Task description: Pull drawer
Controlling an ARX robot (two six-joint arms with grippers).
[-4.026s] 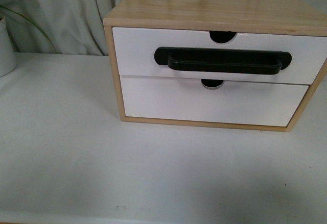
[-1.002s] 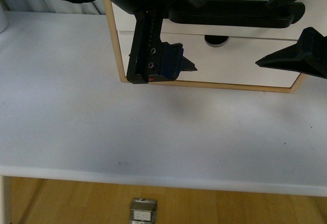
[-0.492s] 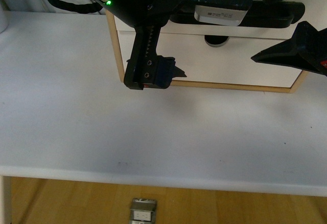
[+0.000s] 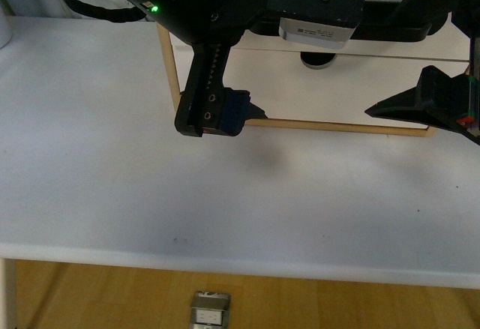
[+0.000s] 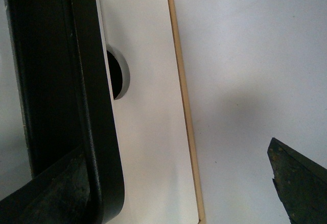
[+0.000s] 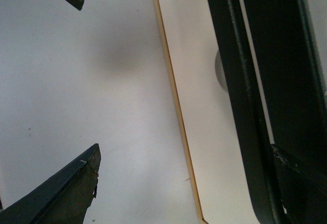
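White worktop up front, wooden cabinet at the back, and the drawer sat in its top slot. Left tool was spread wide, one finger at the black handle, the other over the worktop, gripping nothing. Right tool gaped likewise beside that bar.

- Soft, even light fills the front view; the white counter is bright, without glare.
- A faint, blurred shadow lies on the counter under the black arms.
- The arms read as near-black masses with little detail; a small green lamp glows.
- Both wrist views are soft, and the close bar handle is out of focus.
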